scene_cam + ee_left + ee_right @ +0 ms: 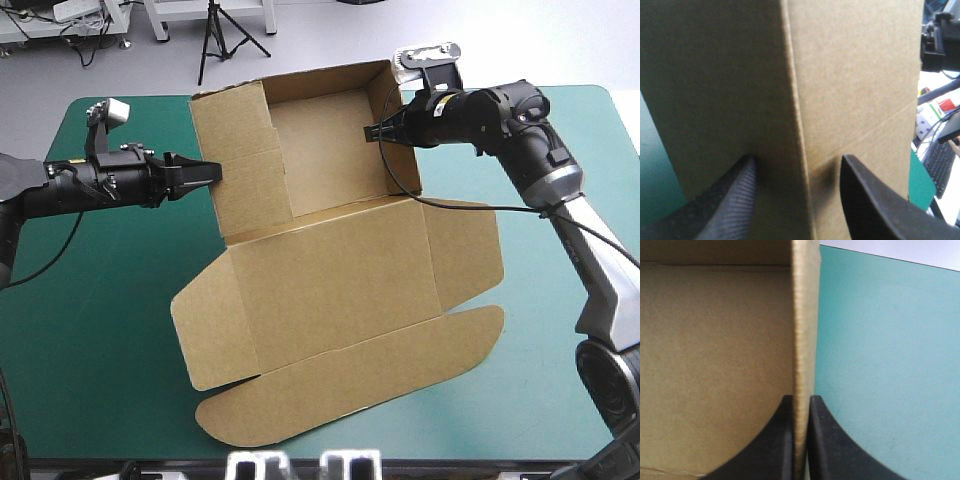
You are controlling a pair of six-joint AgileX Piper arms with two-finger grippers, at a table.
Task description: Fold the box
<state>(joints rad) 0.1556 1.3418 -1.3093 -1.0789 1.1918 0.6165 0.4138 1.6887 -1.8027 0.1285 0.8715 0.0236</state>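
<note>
Brown box [335,265], open-topped, partly raised

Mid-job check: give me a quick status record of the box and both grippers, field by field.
box: brown, walls raised into an open tray at the far side
lid: flat on the teal-green cover, toward the near edge
left gripper: open, at the outside of the tray's left wall; contact unclear
right gripper: shut on the tray's right wall, one finger inside, one outside
</note>
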